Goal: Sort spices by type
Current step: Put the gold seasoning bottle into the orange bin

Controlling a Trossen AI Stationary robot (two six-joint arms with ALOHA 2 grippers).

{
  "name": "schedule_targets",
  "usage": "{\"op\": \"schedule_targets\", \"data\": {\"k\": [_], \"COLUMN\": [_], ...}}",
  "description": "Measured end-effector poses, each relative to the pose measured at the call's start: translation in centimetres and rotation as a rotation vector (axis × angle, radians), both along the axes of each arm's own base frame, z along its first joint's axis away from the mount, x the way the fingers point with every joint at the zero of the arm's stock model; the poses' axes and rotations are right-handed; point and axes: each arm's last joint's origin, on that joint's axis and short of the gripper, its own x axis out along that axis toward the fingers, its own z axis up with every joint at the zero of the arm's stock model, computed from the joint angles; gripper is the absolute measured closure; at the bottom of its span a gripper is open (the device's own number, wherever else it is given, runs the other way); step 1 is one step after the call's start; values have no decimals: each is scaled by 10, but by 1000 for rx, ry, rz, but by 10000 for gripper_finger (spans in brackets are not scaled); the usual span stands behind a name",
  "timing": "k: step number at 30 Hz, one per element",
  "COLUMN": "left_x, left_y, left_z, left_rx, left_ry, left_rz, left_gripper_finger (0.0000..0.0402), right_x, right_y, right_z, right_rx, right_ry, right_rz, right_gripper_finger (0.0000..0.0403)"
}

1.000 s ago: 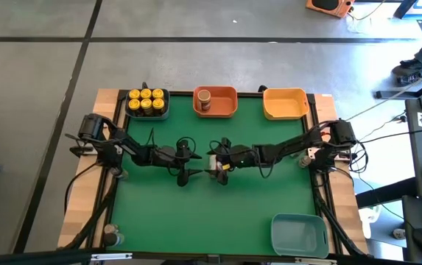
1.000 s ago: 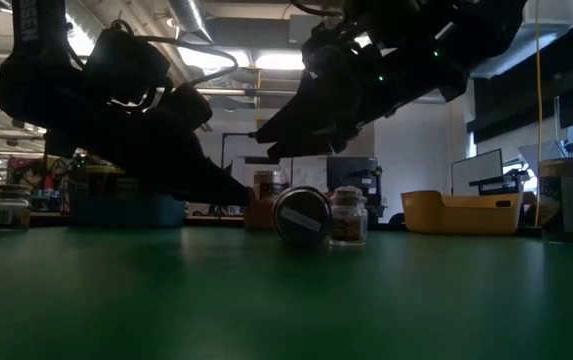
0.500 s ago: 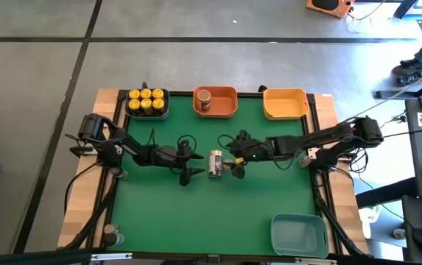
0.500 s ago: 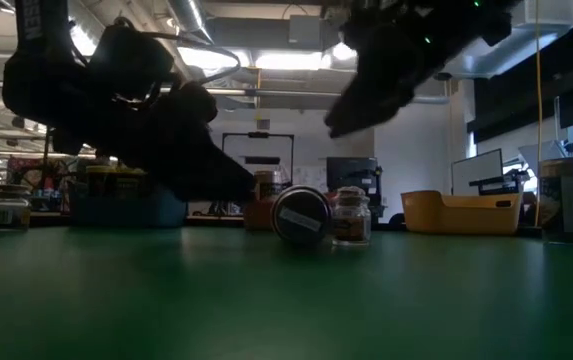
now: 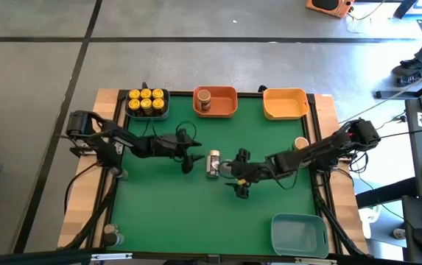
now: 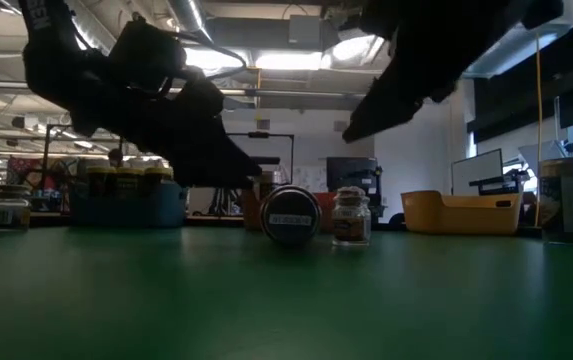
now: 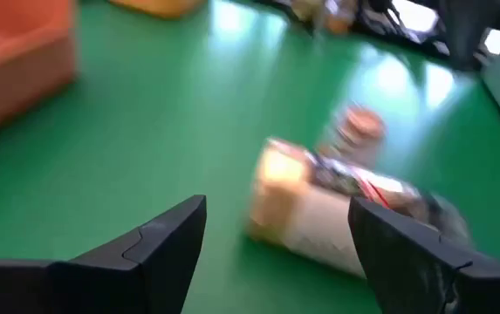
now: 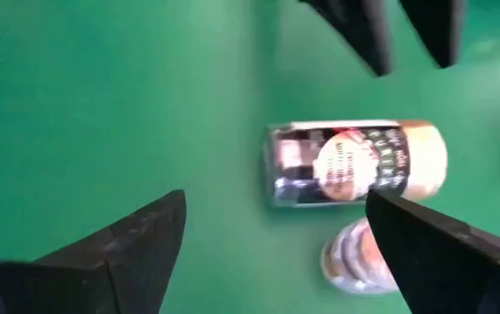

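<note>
Green table (image 5: 159,206), both end effectors (image 5: 191,155) (image 5: 240,174) gaping, empty

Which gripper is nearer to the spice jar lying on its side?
The right gripper, just beside the fallen jar toward the table's front. The left gripper is on the opposite side, slightly farther.

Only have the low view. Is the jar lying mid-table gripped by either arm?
Observer: No. From above, the tipped jar lies free between the left gripper and right gripper, both with fingers open.
Operator: Lid type?
Observer: A tan lid, shown by the right wrist view.
Operator: Any like it sorted yet?
Observer: One tan-lidded jar stands in the orange bin.
</note>
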Motion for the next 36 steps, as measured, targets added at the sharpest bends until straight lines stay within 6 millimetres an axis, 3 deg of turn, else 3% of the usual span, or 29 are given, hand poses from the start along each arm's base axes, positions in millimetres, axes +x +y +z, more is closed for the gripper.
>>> {"op": "schedule_targets", "data": {"k": [7,13,28,36], "left_x": [0,16,42,44], "left_y": [29,43,49,47], "left_z": [-3,-8,-37,-37], "left_rx": [-1,21,81,74], "left_ry": [-18,-2,91,79], "left_rz": [108,125,-21,-115], "left_gripper_finger": [123,123,123,123], "right_x": [17,27,31,29], "right_y": [4,7,7,5], "right_z": [-24,-38,-51,-59], "right_rx": [-62,-95,-145,-192], "right_ry": [-29,-56,-48,3], "right_rz": [-39,-13,-57,-74], "right_gripper_finger": [52,52,52,52]}}
